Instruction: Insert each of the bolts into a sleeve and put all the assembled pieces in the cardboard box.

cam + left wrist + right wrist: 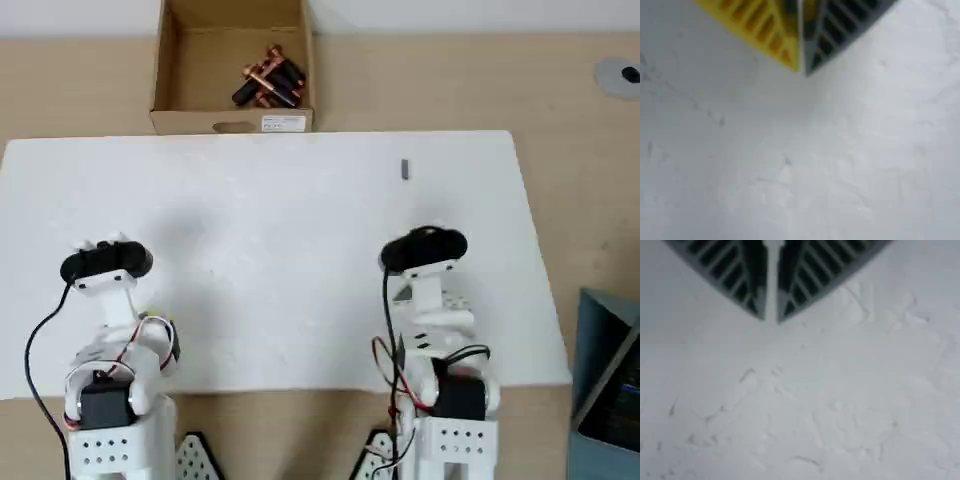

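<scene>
Apparently the task stands at or near its end. The cardboard box (pixel 164 70) sits at the far edge of the surface (pixel 580 130), touching the white sheet (pixel 250 210) that covers most of it. A cluster of assembled pieces (pixel 270 78), copper and black, lies in the box's right-hand corner.

One small grey piece (pixel 405 169) lies alone on the sheet, ahead of the right arm (pixel 425 250) and well apart from the box. It is too small to tell whether it is a bolt, a sleeve or something else.

Both arms sit folded at the near edge, the left arm (pixel 105 262) well apart from the right. The left arm's jaws, one yellow and one black, are pressed together and hold nothing. The right arm's jaws are grey and nearly together, with only a thin slit between them, and are also empty. Under each there is only bare sheet.

If the grey piece belongs to the task, the next move would call for the right arm to extend forward, spread its jaws and close on it. If not, nothing is left to do.
</scene>
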